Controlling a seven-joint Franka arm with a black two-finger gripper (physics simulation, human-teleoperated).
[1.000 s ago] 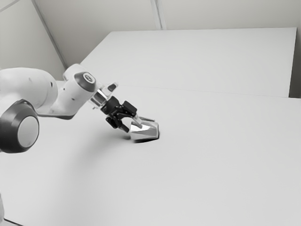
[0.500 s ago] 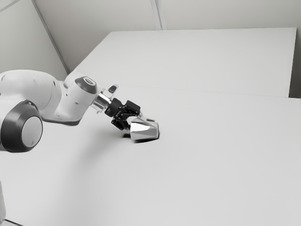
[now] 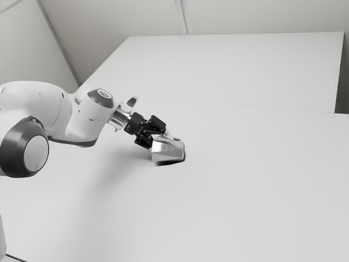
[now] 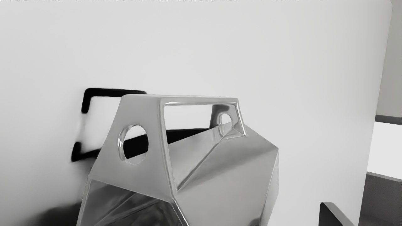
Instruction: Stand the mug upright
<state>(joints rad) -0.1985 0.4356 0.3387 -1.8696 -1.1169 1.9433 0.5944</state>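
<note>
The silvery, faceted mug [image 3: 168,150] lies on its side on the white table in the exterior view. Right at its end toward the exterior view's left is my gripper [image 3: 151,132], the fingertips partly hidden by the mug. In the wrist view the mug [image 4: 226,175] shows an angular handle [image 4: 133,108] with round holes. One finger of my gripper [image 4: 333,216] stands beside the mug with a gap between them; the other is hidden there. The gripper is open.
The white table [image 3: 245,180] stretches around the mug, with a dark shadow under it. Beyond the table's far part stands a pale wall [image 3: 262,16]. The arm reaches in from the exterior view's left.
My gripper has moved toward the exterior view's right and closer in over the mug. The mug's end by the gripper looks slightly higher; otherwise it lies in about the same spot.
</note>
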